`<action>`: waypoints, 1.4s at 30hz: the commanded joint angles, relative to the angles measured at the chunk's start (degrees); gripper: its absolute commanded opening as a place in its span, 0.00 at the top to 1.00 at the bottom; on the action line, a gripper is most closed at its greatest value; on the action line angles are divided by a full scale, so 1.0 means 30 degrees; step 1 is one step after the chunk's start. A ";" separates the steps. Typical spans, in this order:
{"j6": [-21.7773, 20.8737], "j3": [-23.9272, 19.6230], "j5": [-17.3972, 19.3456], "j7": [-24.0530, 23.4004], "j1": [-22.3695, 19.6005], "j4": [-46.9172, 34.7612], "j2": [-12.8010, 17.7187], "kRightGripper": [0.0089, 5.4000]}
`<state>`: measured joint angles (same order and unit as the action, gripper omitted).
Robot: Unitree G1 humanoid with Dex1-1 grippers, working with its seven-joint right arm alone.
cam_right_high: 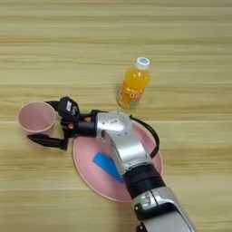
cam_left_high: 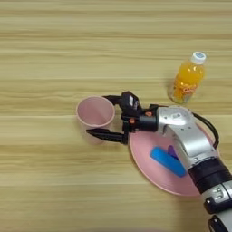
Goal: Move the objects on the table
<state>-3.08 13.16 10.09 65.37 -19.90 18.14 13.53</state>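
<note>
A pink plastic cup (cam_left_high: 94, 113) stands upright on the table (cam_left_high: 54, 59), left of centre. My right gripper (cam_left_high: 97, 114) is open, and its two black fingers reach around the cup's right half: one at the far rim, one along the near side. I cannot tell whether they touch it. Beneath the silver forearm lies a round pink plate (cam_left_high: 147, 170) carrying a blue block (cam_left_high: 167, 161) and a purple block (cam_left_high: 172, 150) that the arm mostly covers. An orange-juice bottle (cam_left_high: 188, 79) with a white cap stands upright beyond the plate.
The forearm enters from the bottom right and crosses above the plate (cam_right_high: 88, 167). The bottle (cam_right_high: 132, 86) stands close behind the arm's elbow cable. Bare wood stretches across the far half and to the left of the cup (cam_right_high: 36, 115).
</note>
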 commanded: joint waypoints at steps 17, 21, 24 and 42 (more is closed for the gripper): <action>0.0790 -0.1962 0.1584 -0.1276 -0.1661 -0.4713 0.0678 0.16; 0.1400 -0.2654 0.1907 -0.1791 -0.1894 -0.6042 0.1075 0.16; 0.1890 -0.3161 0.2287 -0.2063 -0.2115 -0.6646 0.1378 0.16; 0.4127 -0.8016 0.5785 -0.2027 -0.2292 -0.8420 0.5457 0.16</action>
<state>9.85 -7.72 26.17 61.39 -22.27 -4.89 26.63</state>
